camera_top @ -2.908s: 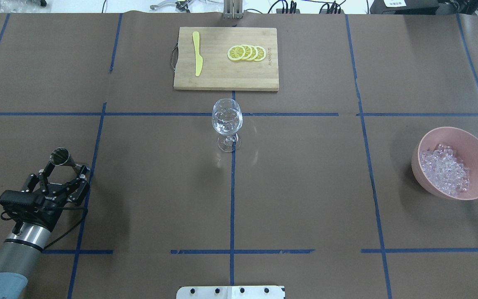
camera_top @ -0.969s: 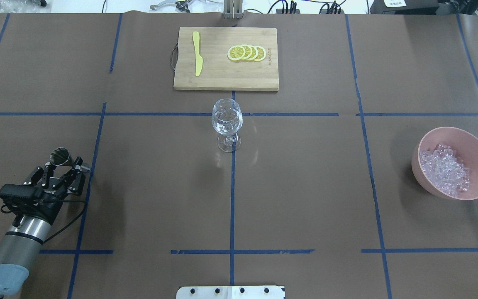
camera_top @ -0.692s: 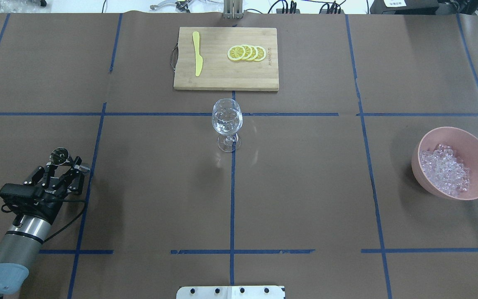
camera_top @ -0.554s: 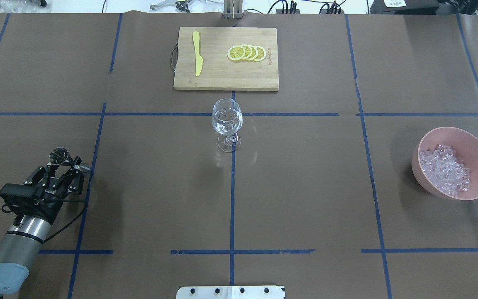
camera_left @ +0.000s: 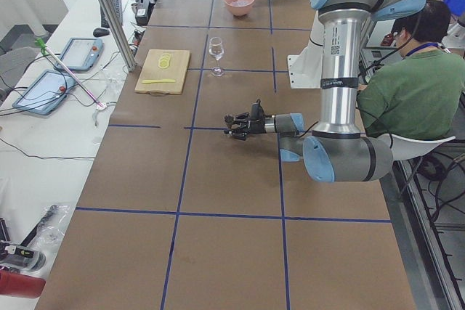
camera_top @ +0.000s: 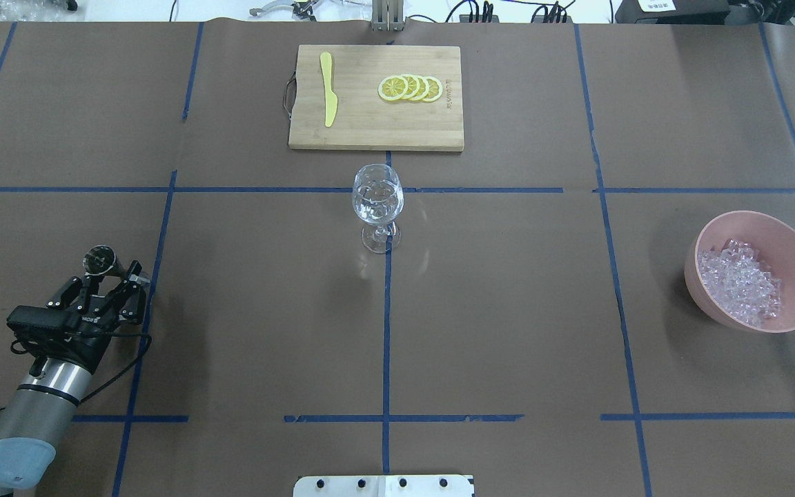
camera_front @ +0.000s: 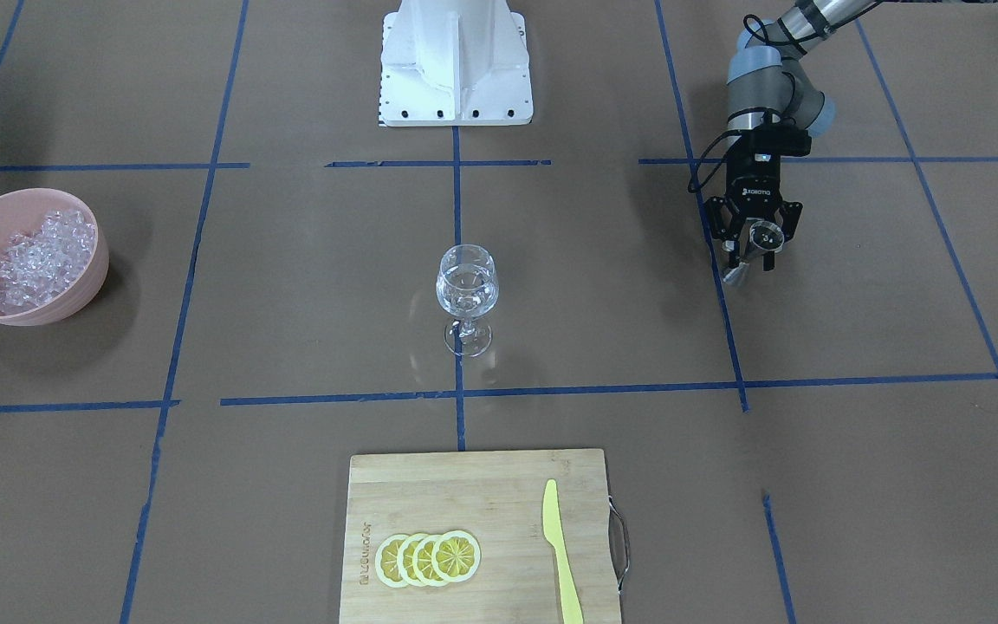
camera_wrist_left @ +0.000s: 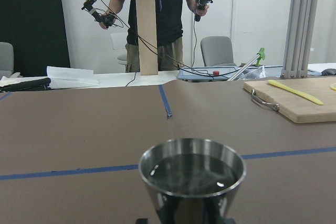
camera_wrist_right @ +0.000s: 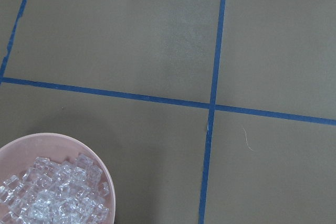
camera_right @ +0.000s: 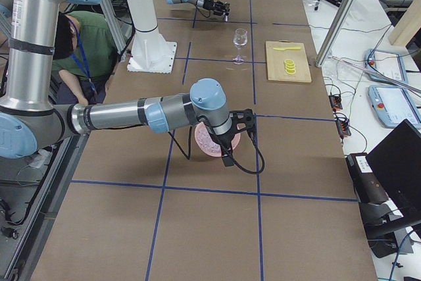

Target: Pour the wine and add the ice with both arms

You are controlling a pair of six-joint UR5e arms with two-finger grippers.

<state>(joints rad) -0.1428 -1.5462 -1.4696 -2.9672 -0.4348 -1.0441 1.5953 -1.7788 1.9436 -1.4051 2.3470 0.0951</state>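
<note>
The left gripper (camera_top: 106, 276) is closing around a small steel jigger (camera_top: 99, 260) at its waist, fingers still part open. The jigger is standing upright near the left edge of the tabletop (camera_top: 508, 310), toward the robot's side. A wine glass (camera_top: 377, 197) is standing upright in the middle of the tabletop, well apart from the jigger. Something clear is sitting low in its bowl, probably the wine (camera_front: 465, 295), but the pour from the jigger is still to come. The ice (camera_top: 739, 281) is lying heaped in a pink bowl (camera_top: 794, 238) near the right edge. No chunks are showing clearly in the glass, so adding ice is still left too. The right arm (camera_right: 131, 115) is reaching over that bowl; the right gripper (camera_right: 227, 156) is wide open. A cutting board (camera_top: 370, 131) with lemon slices (camera_top: 411, 88) and a yellow knife (camera_top: 329, 90) is lying at the far edge.
</note>
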